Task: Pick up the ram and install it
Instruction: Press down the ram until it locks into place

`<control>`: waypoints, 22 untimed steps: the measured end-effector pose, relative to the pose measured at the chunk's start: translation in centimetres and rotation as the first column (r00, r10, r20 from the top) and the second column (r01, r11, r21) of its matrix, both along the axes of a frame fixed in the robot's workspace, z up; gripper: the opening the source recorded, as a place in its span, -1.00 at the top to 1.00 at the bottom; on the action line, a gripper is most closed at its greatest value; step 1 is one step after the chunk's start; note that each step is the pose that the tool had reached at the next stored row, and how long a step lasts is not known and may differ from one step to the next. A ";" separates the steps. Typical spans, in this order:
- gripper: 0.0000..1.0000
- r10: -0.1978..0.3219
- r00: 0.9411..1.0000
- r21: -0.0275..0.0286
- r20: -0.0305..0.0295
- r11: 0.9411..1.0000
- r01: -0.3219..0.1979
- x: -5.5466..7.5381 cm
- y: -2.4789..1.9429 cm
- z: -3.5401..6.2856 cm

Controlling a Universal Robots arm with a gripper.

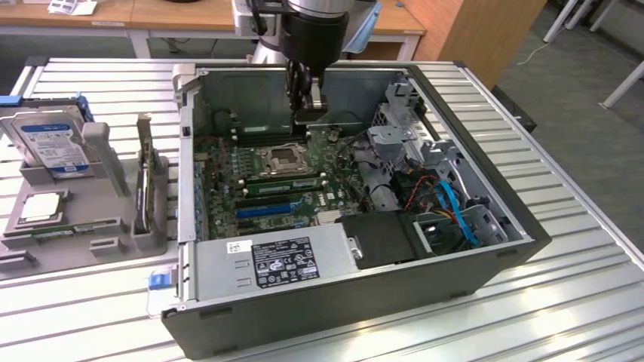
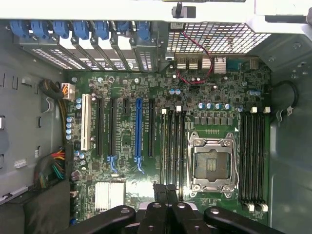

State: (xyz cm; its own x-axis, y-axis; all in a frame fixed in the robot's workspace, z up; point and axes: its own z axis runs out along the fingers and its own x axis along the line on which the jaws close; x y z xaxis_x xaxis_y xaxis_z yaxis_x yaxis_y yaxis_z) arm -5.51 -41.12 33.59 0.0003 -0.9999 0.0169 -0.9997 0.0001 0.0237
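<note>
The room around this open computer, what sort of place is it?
Probably a robotics lab or workshop. An open computer case lies on a ribbed metal table, a grey rack beside it holds spare parts such as a hard drive, and wooden desks stand behind.

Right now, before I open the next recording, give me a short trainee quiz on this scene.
1. True or false: the hand hangs outside the case.
2. The hand is: A open wide, B shut, C gripping a cable.
3. Fill in: the hard drive stands on the exterior view's ___ of the case.
Key: 1 false, it is inside, over the motherboard; 2 B; 3 left.
</note>
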 end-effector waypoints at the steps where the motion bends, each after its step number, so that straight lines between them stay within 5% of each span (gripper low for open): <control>1: 0.79 0.000 1.000 0.000 0.000 1.000 0.000 0.0 0.00 0.00; 10: 0.79 -0.113 0.994 0.000 0.000 0.994 0.113 0.0 0.00 -0.01; 22: 0.79 -0.245 0.970 0.000 0.000 0.970 0.245 0.0 0.01 -0.02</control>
